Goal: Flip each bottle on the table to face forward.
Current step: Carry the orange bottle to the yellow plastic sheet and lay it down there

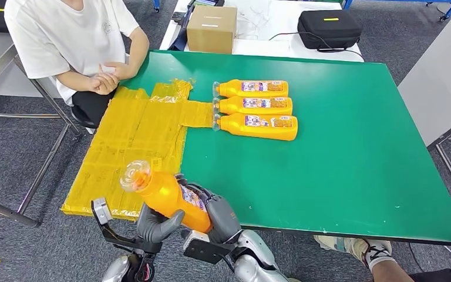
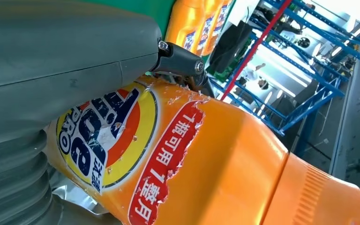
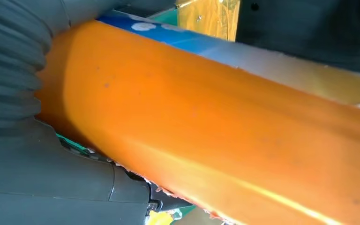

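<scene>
Both hands hold one orange bottle between them at the near edge of the green tabletop. The left hand cups it from below, its grey fingers curled up against the bottle's lower side. The right hand closes its darker fingers over the labelled part from the other side. The bottle tilts, its clear cap pointing up and away from the fingers, out over the yellow sheet. In the left wrist view the printed label sits just beside the thumb; in the right wrist view plain orange plastic lies against the hand.

Three more bottles lie side by side well beyond the fingers, labels up, caps toward the yellow sheet. A person sits at the far corner.
</scene>
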`<state>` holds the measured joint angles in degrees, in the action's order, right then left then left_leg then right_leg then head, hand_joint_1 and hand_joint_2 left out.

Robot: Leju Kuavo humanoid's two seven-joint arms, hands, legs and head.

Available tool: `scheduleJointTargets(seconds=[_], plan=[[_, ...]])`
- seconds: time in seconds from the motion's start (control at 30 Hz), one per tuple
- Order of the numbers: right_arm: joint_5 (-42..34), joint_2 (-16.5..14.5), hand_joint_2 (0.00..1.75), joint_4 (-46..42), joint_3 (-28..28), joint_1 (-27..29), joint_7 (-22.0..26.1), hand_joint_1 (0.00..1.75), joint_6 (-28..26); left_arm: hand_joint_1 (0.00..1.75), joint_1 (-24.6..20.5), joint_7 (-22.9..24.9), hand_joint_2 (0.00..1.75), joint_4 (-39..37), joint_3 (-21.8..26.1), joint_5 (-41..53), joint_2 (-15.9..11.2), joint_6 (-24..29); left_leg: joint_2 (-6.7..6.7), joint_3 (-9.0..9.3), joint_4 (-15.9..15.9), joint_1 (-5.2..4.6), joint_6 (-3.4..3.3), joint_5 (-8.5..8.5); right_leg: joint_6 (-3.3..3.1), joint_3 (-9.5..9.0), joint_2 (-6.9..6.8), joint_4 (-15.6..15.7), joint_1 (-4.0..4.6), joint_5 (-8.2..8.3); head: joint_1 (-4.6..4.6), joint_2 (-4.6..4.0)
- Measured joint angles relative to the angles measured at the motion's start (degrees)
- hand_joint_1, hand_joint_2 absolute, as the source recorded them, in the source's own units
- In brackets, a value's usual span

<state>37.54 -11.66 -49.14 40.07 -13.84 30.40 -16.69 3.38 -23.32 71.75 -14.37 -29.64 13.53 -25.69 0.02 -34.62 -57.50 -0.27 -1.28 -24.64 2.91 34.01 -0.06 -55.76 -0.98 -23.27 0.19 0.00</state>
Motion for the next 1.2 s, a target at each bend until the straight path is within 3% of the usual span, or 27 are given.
scheduleJointTargets(seconds=[0.13, 0.57, 0.67, 0.87, 1.03, 1.2], plan=[[-1.4, -0.2, 0.0, -0.2, -0.4, 0.9, -1.2, 0.0, 0.0, 1.75, -0.1, -2.3, 1.75, 0.2, -0.2, 4.7, 0.0, 2.3, -0.02, -0.01, 0.0, 0.0, 0.0, 0.0, 0.0, -0.01, -0.01, 0.0, 0.0, 0.0, 0.0, 0.0], [-1.0, -0.5, 0.0, -4.5, -1.5, 4.7, -3.7, 0.0, -1.3, 1.75, -0.4, -6.5, 1.75, 4.8, -0.1, 20.9, 0.7, 20.9, -0.06, -0.03, 0.0, 0.01, 0.0, 0.0, 0.0, -0.01, -0.02, 0.0, 0.0, 0.0, 0.0, 0.0], [-0.6, -0.1, 0.0, -6.3, -1.9, 5.9, -3.2, 0.0, -2.7, 1.75, -0.8, -7.3, 1.75, 5.6, 0.5, 28.8, 0.4, 27.4, -0.06, -0.03, 0.0, 0.01, 0.0, 0.0, 0.0, -0.02, -0.02, 0.0, 0.0, 0.0, 0.01, 0.0], [-2.8, 0.8, 0.0, -11.8, -5.5, 9.0, -0.7, 0.0, -5.8, 1.75, -3.1, -8.1, 1.75, 5.2, 5.2, 45.1, -2.3, 38.5, -0.06, -0.02, 0.0, 0.01, 0.0, 0.0, -0.01, -0.02, -0.02, 0.0, 0.01, 0.0, 0.01, 0.0], [-5.9, 0.6, 0.0, -15.4, -8.6, 10.1, 1.7, 0.0, -9.1, 1.75, -6.7, -9.8, 1.75, 0.6, 10.0, 59.2, -4.8, 50.4, -0.05, 0.01, 0.0, 0.02, 0.0, 0.02, -0.01, -0.03, -0.02, 0.0, 0.01, 0.0, 0.01, 0.0], [-7.9, 0.2, 0.0, -17.0, -9.2, 10.3, 2.7, 0.0, -9.6, 1.75, -10.1, -9.5, 1.75, -5.6, 12.1, 65.6, -6.7, 53.5, -0.05, 0.0, 0.0, 0.02, 0.0, 0.03, -0.01, -0.04, -0.02, 0.0, 0.0, 0.0, 0.01, 0.0]])
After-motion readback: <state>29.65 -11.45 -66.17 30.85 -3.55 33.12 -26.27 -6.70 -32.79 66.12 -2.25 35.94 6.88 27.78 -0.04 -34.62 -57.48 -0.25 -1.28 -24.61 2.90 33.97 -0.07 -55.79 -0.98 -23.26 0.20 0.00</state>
